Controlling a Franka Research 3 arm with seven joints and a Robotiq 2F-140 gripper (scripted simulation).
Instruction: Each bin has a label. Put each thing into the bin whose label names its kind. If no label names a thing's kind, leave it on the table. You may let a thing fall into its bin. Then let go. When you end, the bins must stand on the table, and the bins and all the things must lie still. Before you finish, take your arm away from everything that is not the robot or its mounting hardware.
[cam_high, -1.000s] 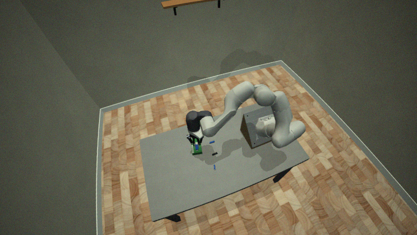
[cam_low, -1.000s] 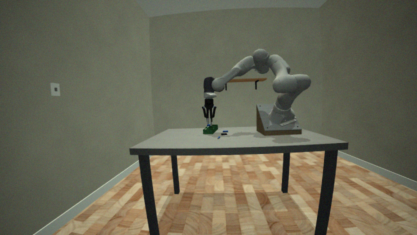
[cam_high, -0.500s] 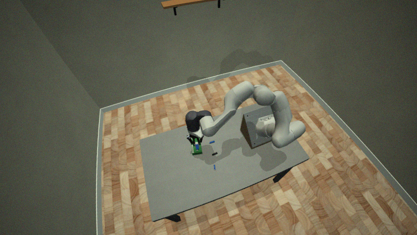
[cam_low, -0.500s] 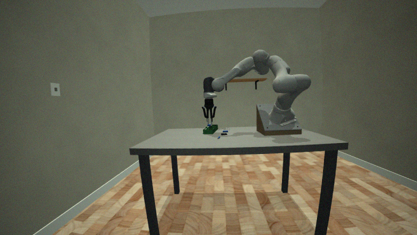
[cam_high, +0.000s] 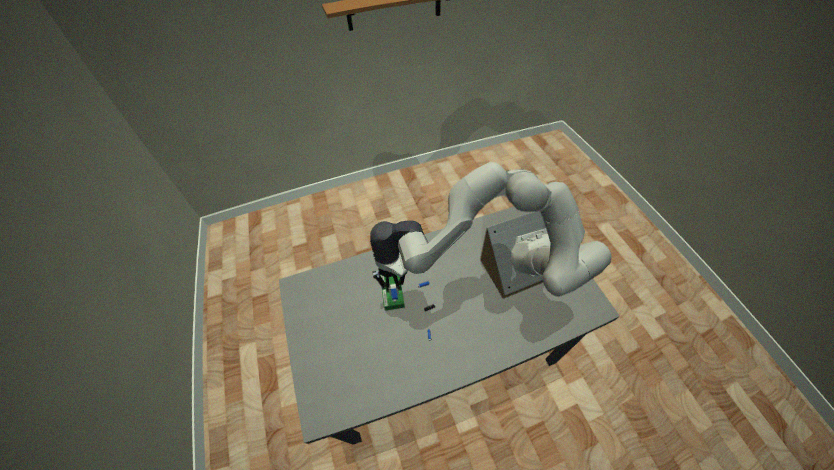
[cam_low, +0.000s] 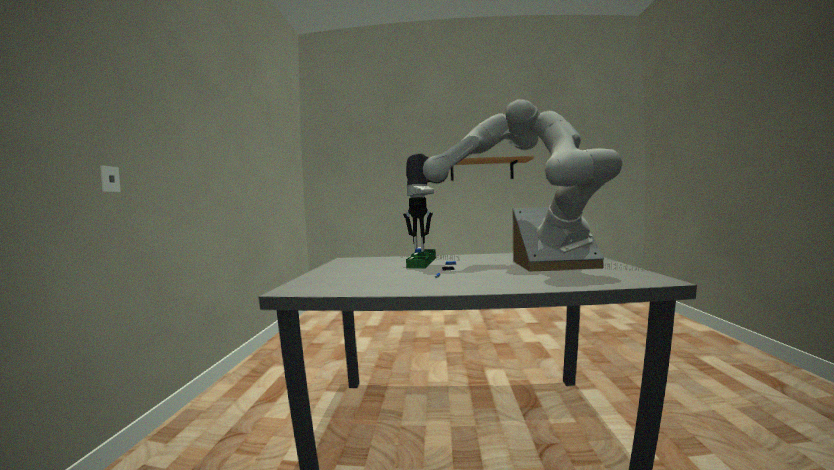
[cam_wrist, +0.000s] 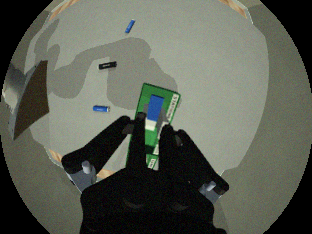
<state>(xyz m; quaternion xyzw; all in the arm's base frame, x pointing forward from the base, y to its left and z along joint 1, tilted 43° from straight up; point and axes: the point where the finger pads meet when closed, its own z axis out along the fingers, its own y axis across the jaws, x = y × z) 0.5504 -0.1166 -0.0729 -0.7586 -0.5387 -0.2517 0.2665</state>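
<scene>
A small green bin (cam_high: 390, 298) stands on the grey table, left of the middle; it also shows in the side view (cam_low: 420, 258) and in the wrist view (cam_wrist: 156, 128). Its label is too small to read. My gripper (cam_wrist: 152, 111) (cam_low: 418, 240) hangs straight above the bin and is shut on a small blue and white piece (cam_wrist: 155, 109), held just over the bin's opening. On the table lie a blue piece (cam_high: 423, 284), a black piece (cam_high: 429, 307) and another blue piece (cam_high: 429, 334). They also show in the wrist view: blue (cam_wrist: 100, 108), black (cam_wrist: 107, 65), blue (cam_wrist: 130, 27).
The arm's base block (cam_high: 513, 256) stands at the back right of the table. The table's left edge is near the bin. A wooden shelf (cam_low: 493, 159) hangs on the far wall.
</scene>
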